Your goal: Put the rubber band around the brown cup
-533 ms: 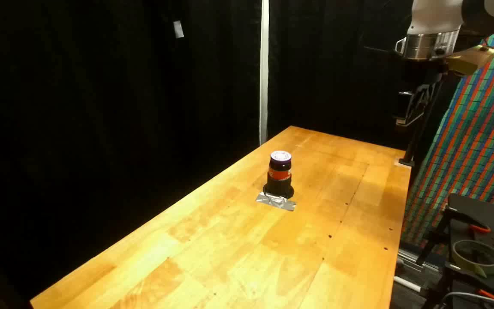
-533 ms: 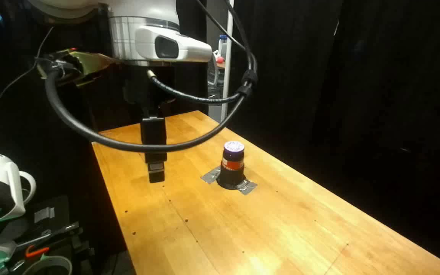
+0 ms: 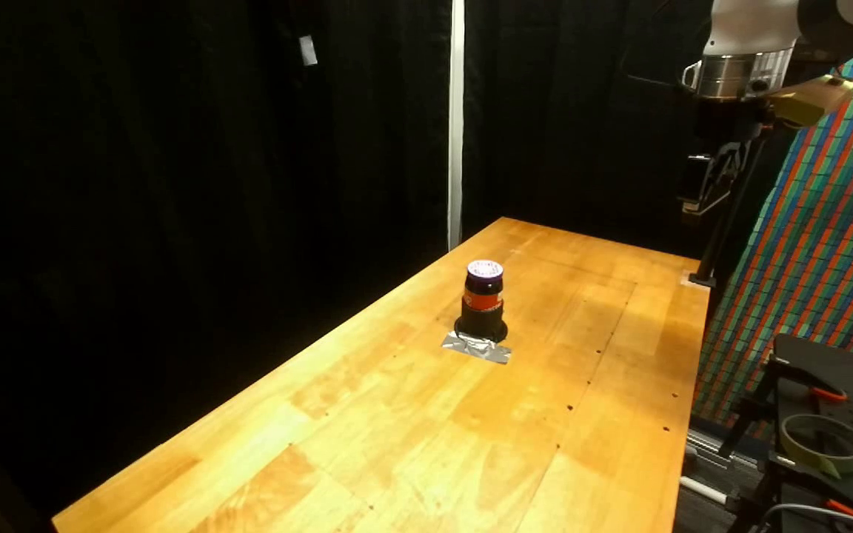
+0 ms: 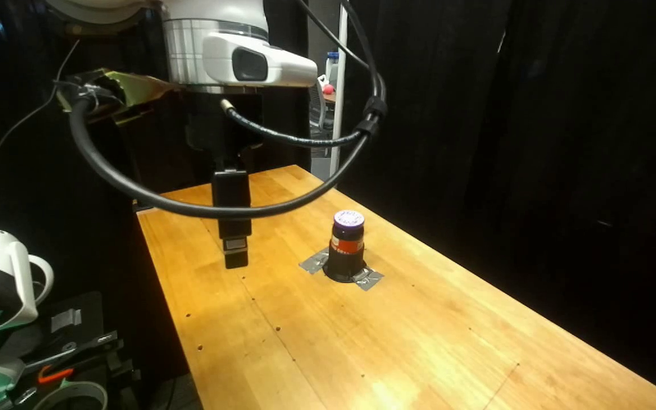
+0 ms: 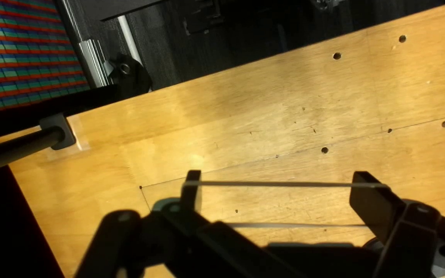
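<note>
The brown cup [image 3: 483, 302] stands upright on the table in both exterior views [image 4: 346, 246]. It is dark, with an orange-red band and a pale purple-white top, and its lower part is in a black base. My gripper [image 4: 236, 259] hangs pointing down above the table, to the left of the cup and apart from it. In the wrist view the gripper [image 5: 276, 174] is open, with its fingers wide apart. A thin pale rubber band [image 5: 276, 184] is stretched around both fingers in two strands. In the wrist view the cup is mostly or wholly hidden behind the right finger.
Silver tape [image 3: 477, 349] holds the cup's base to the wooden table [image 3: 367, 444]. A black pole [image 5: 17, 150] is clamped at a table corner. A thick black cable loop [image 4: 237, 213] hangs around the gripper. A cart with a tape roll [image 3: 823, 444] stands beside the table.
My arm and gripper have risen slightly. The cup has not moved.
</note>
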`<state>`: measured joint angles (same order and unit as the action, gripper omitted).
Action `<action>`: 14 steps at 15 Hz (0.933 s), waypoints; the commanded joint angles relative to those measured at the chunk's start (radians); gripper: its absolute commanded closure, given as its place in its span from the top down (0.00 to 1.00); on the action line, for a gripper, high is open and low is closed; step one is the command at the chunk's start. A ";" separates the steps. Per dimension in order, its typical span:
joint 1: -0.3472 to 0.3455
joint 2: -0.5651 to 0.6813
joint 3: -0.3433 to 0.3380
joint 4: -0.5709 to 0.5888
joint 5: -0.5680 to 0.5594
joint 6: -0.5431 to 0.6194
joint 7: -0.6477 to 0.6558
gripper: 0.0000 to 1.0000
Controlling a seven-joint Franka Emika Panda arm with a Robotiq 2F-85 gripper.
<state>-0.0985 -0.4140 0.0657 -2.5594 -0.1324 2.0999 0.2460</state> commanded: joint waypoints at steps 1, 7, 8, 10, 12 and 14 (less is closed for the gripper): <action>0.010 0.000 -0.010 0.001 -0.004 -0.002 0.003 1.00; 0.071 0.255 0.013 0.312 -0.006 -0.029 -0.082 1.00; 0.079 0.302 0.016 0.367 -0.011 -0.031 -0.080 1.00; 0.095 0.404 0.015 0.480 -0.014 -0.029 -0.086 1.00; 0.111 0.504 0.008 0.590 0.003 -0.021 -0.108 1.00; 0.120 0.607 0.002 0.701 0.019 -0.012 -0.115 1.00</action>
<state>0.0042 0.0278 0.0808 -2.0560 -0.1319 2.1010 0.1604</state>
